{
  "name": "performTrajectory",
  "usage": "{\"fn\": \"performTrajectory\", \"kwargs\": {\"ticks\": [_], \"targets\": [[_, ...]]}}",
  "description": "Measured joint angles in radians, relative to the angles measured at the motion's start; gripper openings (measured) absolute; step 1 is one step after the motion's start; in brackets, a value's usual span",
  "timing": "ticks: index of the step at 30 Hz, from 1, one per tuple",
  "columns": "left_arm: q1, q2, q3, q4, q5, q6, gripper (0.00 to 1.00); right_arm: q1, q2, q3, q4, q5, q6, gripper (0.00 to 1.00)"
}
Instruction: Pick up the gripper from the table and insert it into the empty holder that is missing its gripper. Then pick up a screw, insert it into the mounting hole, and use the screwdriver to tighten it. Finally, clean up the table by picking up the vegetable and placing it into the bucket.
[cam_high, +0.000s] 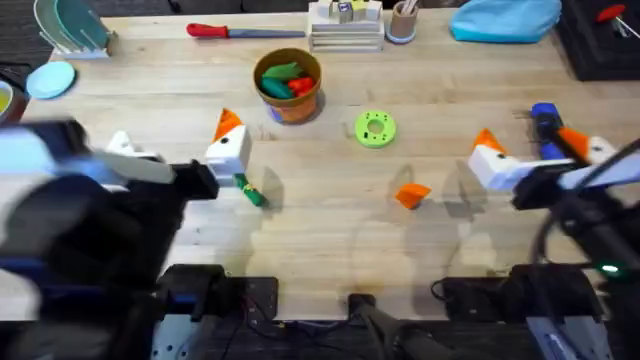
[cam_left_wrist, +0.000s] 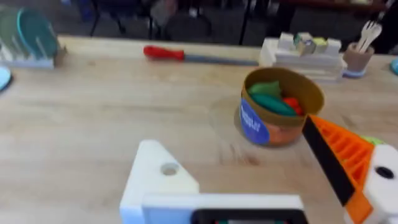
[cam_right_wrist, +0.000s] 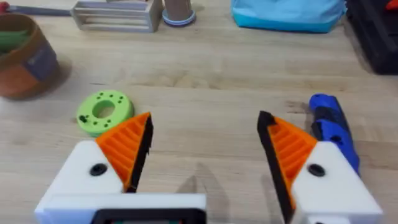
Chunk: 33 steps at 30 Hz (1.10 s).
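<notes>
The orange ribbed gripper pad (cam_high: 411, 194) lies loose on the table (cam_high: 330, 230), right of centre. My left gripper (cam_high: 175, 142) is open and holds nothing. One of its fingers is the bare white holder (cam_left_wrist: 158, 183) with its mounting hole (cam_left_wrist: 169, 168); the other finger carries an orange pad (cam_left_wrist: 342, 155). The small dark green vegetable (cam_high: 250, 192) lies just in front of that padded finger. The orange-brown bucket (cam_high: 289, 85) (cam_left_wrist: 280, 106) holds green and red pieces. My right gripper (cam_high: 540, 152) (cam_right_wrist: 205, 134) is open, both pads on, beside the blue screwdriver (cam_high: 545, 125) (cam_right_wrist: 329, 127).
A flat green disc with holes (cam_high: 375, 128) (cam_right_wrist: 104, 112) lies right of the bucket. Along the far edge are a red-handled tool (cam_high: 245, 31), a slatted rack (cam_high: 345, 25), a cup (cam_high: 403, 22), a blue bag (cam_high: 505, 18) and a dish rack (cam_high: 70, 25).
</notes>
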Motion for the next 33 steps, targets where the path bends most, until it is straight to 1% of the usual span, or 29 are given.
{"fn": "performTrajectory", "kwargs": {"ticks": [3, 6, 7, 8, 11, 14, 16, 18, 19, 24, 25, 26, 28, 29, 30, 31, 32, 33], "targets": [[0.000, 0.151, 0.198, -0.249, -0.017, -0.073, 0.993, 0.000, 0.092, 0.151, -0.081, 0.000, 0.000, 0.992], [0.000, 0.319, 0.342, -0.441, -0.026, -0.154, 0.993, 0.000, 0.188, 0.269, -0.119, -0.001, 0.000, 0.994], [0.000, 0.378, 0.377, -0.484, -0.026, -0.183, 0.993, 0.000, 0.219, 0.302, -0.126, -0.002, 0.000, 0.993], [0.000, 0.429, 0.399, -0.502, -0.026, -0.210, 0.993, 0.000, 0.248, 0.330, -0.128, -0.003, 0.000, 0.992], [0.000, 0.592, 0.423, -0.498, -0.011, -0.313, 0.993, 0.000, 0.312, 0.387, -0.122, -0.004, 0.000, 0.991], [0.000, 0.735, 0.424, -0.507, 0.029, -0.413, 0.993, 0.000, 0.339, 0.400, -0.112, -0.004, 0.000, 0.991], [0.000, 0.814, 0.424, -0.520, 0.054, -0.461, 0.993, 0.000, 0.340, 0.400, -0.117, -0.004, 0.000, 0.991], [0.000, 0.887, 0.424, -0.529, 0.086, -0.493, 0.990, 0.000, 0.340, 0.400, -0.115, -0.004, -0.003, 0.991], [0.000, 0.916, 0.424, -0.530, 0.100, -0.507, 0.909, 0.000, 0.340, 0.400, -0.116, -0.004, -0.003, 0.991], [0.000, 1.019, 0.424, -0.523, 0.137, -0.531, 0.134, 0.000, 0.340, 0.400, -0.116, -0.004, -0.004, 0.990], [-0.001, 1.026, 0.424, -0.521, 0.140, -0.530, 0.039, 0.000, 0.340, 0.400, -0.116, -0.004, -0.004, 0.990], [-0.005, 1.029, 0.424, -0.515, 0.141, -0.530, 0.015, 0.000, 0.340, 0.400, -0.116, -0.004, -0.004, 0.990], [-0.020, 1.025, 0.424, -0.508, 0.142, -0.516, 0.014, 0.000, 0.340, 0.400, -0.116, -0.004, -0.004, 0.990], [-0.036, 1.019, 0.424, -0.508, 0.142, -0.499, 0.026, 0.000, 0.340, 0.400, -0.116, -0.004, -0.004, 0.991], [-0.057, 1.010, 0.426, -0.506, 0.146, -0.477, 0.059, 0.000, 0.340, 0.400, -0.116, -0.004, -0.004, 0.991], [-0.082, 1.000, 0.429, -0.500, 0.151, -0.450, 0.163, 0.000, 0.340, 0.400, -0.116, -0.004, -0.004, 0.991], [-0.109, 0.989, 0.436, -0.494, 0.160, -0.424, 0.289, 0.000, 0.340, 0.400, -0.116, -0.004, -0.004, 0.991], [-0.145, 0.974, 0.448, -0.479, 0.170, -0.392, 0.457, 0.000, 0.340, 0.400, -0.116, -0.004, -0.004, 0.991]]}}
